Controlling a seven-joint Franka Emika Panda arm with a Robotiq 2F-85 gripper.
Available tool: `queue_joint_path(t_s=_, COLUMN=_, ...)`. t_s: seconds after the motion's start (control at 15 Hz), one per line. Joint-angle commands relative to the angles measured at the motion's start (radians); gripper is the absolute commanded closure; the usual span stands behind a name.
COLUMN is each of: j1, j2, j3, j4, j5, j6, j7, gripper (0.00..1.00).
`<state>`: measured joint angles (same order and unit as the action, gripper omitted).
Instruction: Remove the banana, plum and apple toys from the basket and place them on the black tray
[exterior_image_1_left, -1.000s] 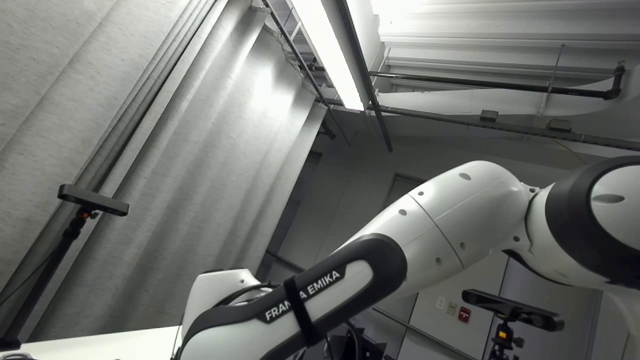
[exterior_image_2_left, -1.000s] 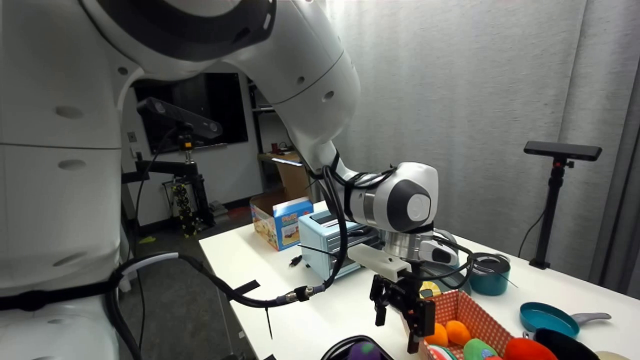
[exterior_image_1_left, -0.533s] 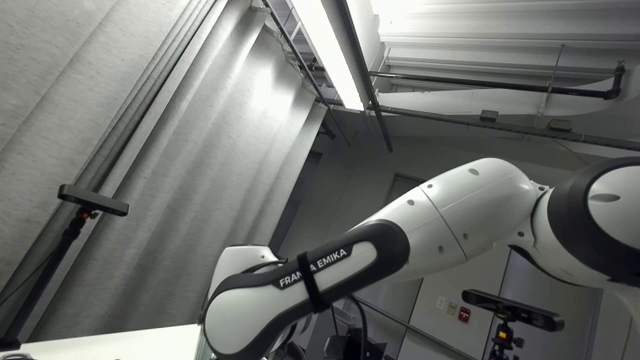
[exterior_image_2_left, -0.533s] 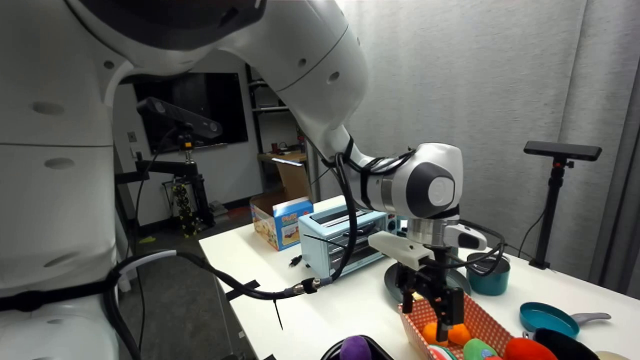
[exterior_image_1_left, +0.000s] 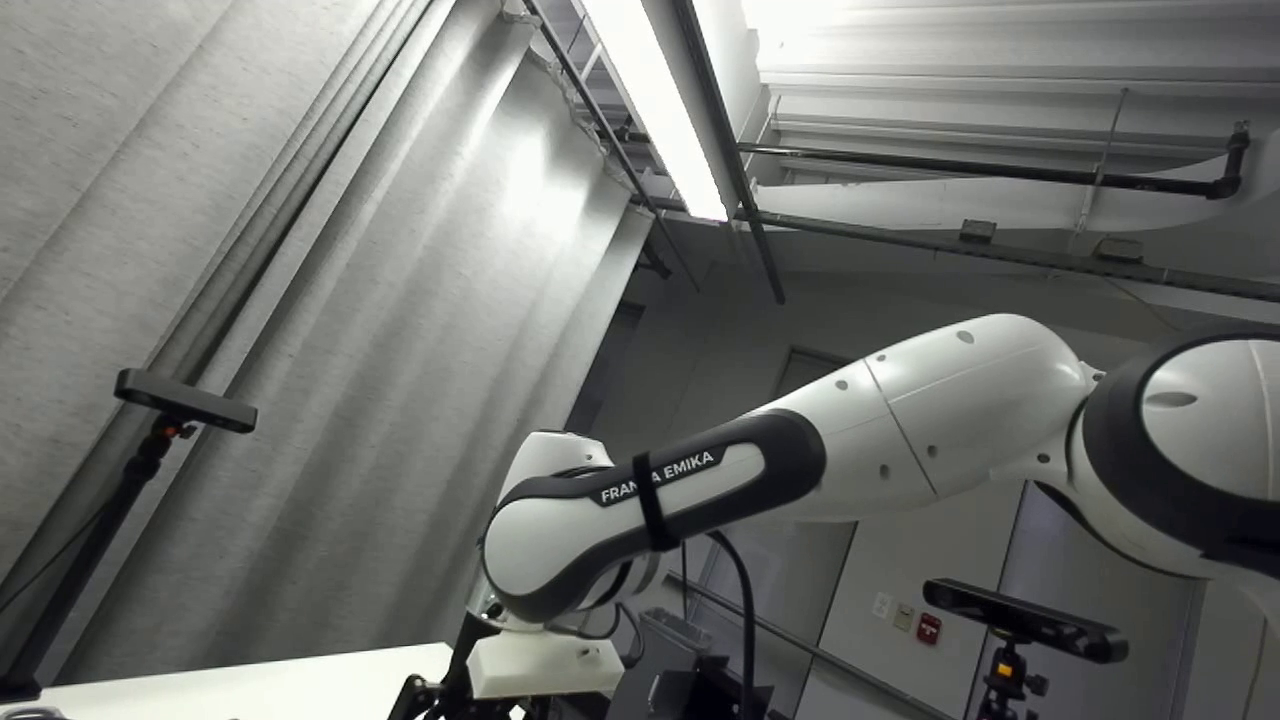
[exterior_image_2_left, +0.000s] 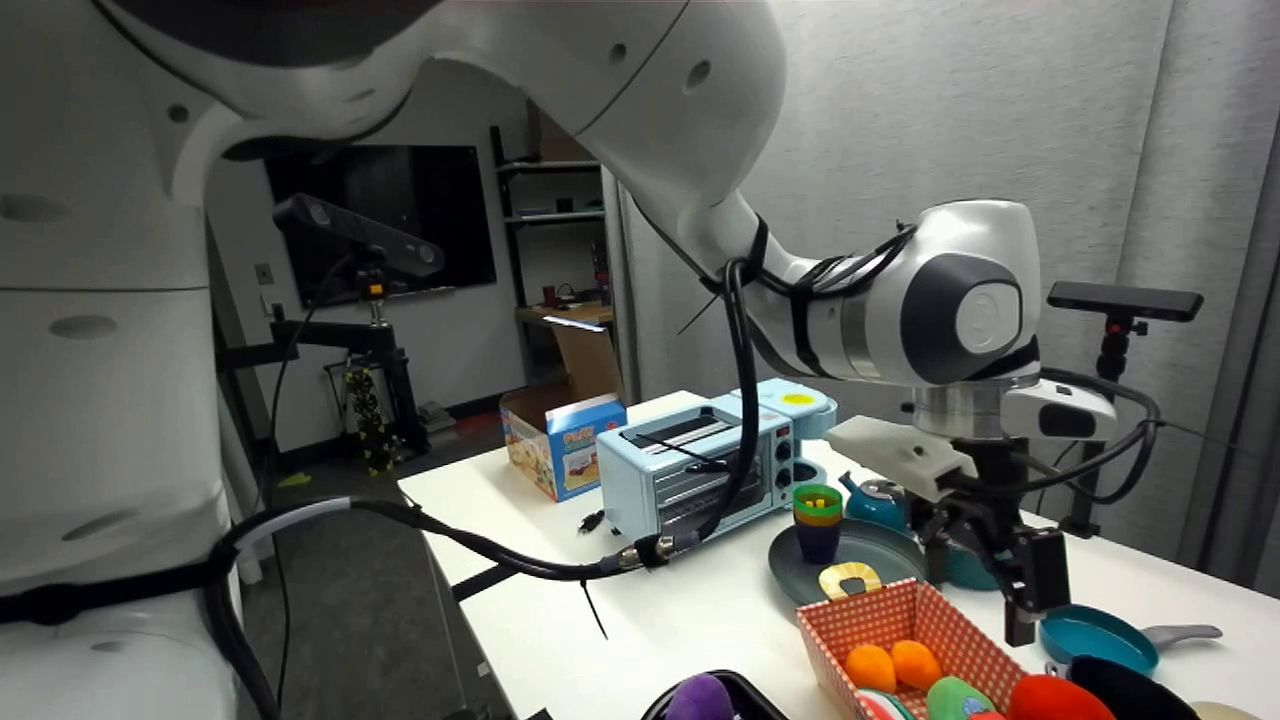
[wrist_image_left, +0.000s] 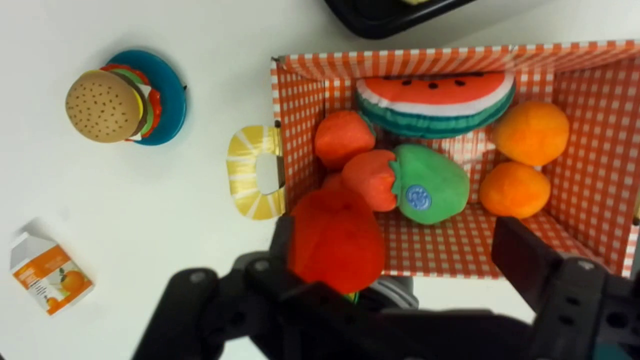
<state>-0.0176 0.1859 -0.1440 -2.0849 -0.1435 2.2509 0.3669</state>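
Note:
My gripper (wrist_image_left: 400, 245) is open and empty above the red checked basket (wrist_image_left: 445, 265); it is raised over the basket's far side in an exterior view (exterior_image_2_left: 985, 595). A purple toy that looks like the plum (exterior_image_2_left: 700, 698) sits in the black tray (exterior_image_2_left: 752, 695), cut off by the frame's bottom. The tray's corner (wrist_image_left: 372, 27) shows in the wrist view, with a pale yellow bit (wrist_image_left: 414, 1) that may be the banana. A large red toy (wrist_image_left: 340, 240) lies in the basket beside one finger; I cannot tell whether it is the apple. A green toy with a blue sticker (wrist_image_left: 432, 185) lies near it.
The basket also holds a watermelon slice (wrist_image_left: 435, 105), orange toys (wrist_image_left: 532, 132) and smaller red toys (wrist_image_left: 345, 137). A pineapple ring (wrist_image_left: 255, 172) is outside its end. A toy burger (wrist_image_left: 105, 106), juice carton (wrist_image_left: 52, 275), teal pan (exterior_image_2_left: 1095, 640) and toaster (exterior_image_2_left: 690, 470) stand around.
The arm has risen and moved away from the tray, across and above the basket. The purple toy has rolled slightly left in the tray, and its green spot is now hidden.

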Motion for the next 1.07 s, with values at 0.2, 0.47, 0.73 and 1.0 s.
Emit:
queue_joint_path(t_s=0.2, j1=-0.017, j2=0.11, j3=-0.016, j4=0.131, j5=-0.026, j6=0.056, j7=0.041, gripper=0.0)
queue_joint_path(t_s=0.47, j1=-0.021, j2=0.189, j3=-0.032, j4=0.2, j5=-0.015, j6=0.055, j7=0.038, gripper=0.0)
queue_joint_path(t_s=0.73, j1=-0.03, j2=0.259, j3=-0.049, j4=0.249, j5=-0.002, j6=0.048, j7=0.031, gripper=0.0)
queue_joint_path(t_s=1.0, j1=-0.039, j2=0.31, j3=-0.047, j4=0.273, j5=0.025, j6=0.04, j7=0.021, gripper=0.0)
